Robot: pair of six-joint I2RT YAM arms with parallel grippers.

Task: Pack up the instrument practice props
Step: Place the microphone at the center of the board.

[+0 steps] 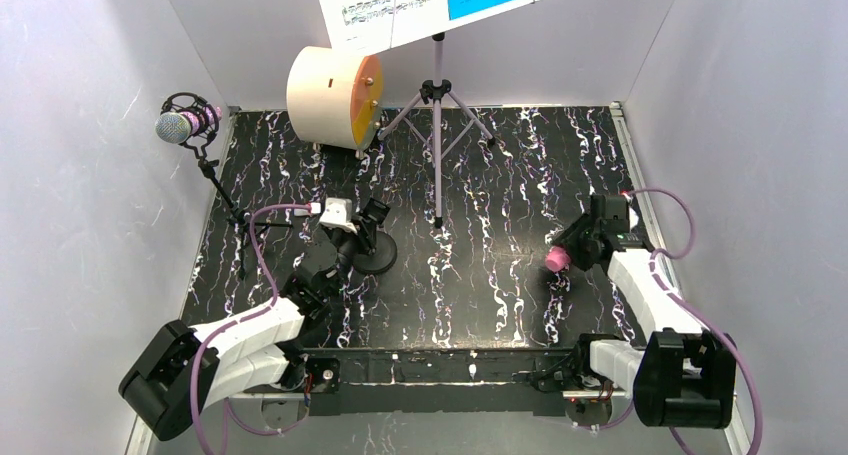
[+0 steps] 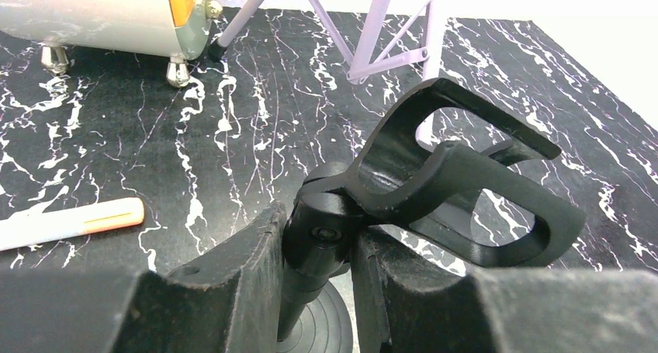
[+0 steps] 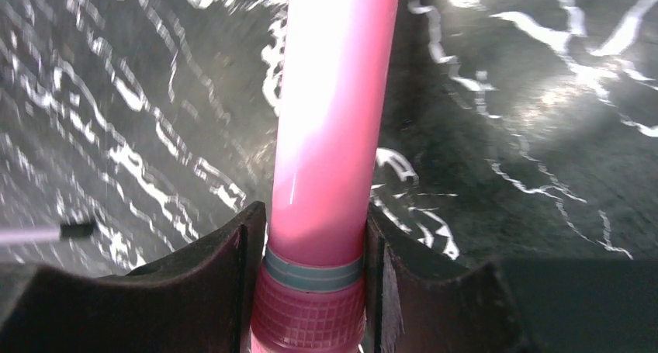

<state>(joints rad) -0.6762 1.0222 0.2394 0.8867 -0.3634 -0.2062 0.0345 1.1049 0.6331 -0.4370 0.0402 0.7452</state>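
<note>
The left jaws are clenched on the swivel joint of the black mic stand [image 2: 403, 190], whose round base is at the centre-left of the bench [image 1: 500, 295]; whether the base is lifted cannot be told. Held at a pivot, the clip may swing or the stand may twist loose. The right jaws grasp the pink microphone [image 3: 330, 120] near its collar, over the bench's right side; its long, smooth body could slide out. The lilac music rack [image 1: 437, 165] stands close beyond the left arm, so a careless sweep may topple it.
</note>
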